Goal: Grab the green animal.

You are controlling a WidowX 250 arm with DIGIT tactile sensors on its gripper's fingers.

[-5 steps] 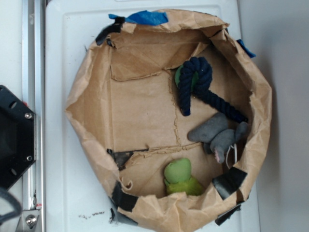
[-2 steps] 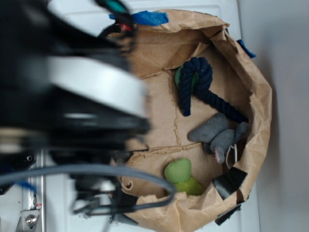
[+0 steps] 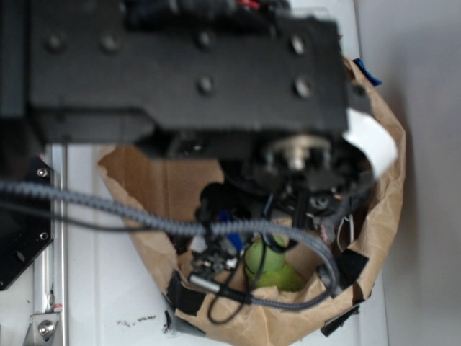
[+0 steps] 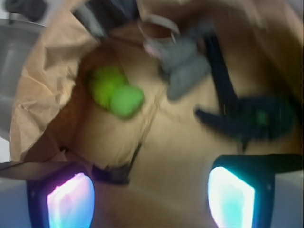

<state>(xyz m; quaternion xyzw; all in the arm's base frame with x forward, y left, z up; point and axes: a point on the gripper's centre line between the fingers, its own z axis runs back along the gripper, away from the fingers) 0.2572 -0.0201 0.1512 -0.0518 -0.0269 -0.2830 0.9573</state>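
The green animal (image 3: 270, 265) is a lime-green plush lying at the front of the brown paper-lined bin, partly hidden by cables in the exterior view. In the wrist view the green animal (image 4: 115, 93) lies at the upper left, its paler head toward the right. My gripper (image 4: 149, 199) is open, its two glowing fingertips (image 4: 70, 202) wide apart at the bottom of the wrist view, with only paper floor between them. It hangs above the bin floor, well short of the toy. The arm (image 3: 180, 72) fills most of the exterior view.
A grey plush animal (image 4: 183, 66) lies right of the green toy. A navy rope knot (image 4: 247, 116) with a dark green piece lies farther right. The crumpled paper wall (image 4: 33, 95) rises close behind the green toy. Black tape patches (image 3: 344, 268) mark the rim.
The arm has swung in from the left and now covers most of the bin in the exterior view. The toys have not moved.
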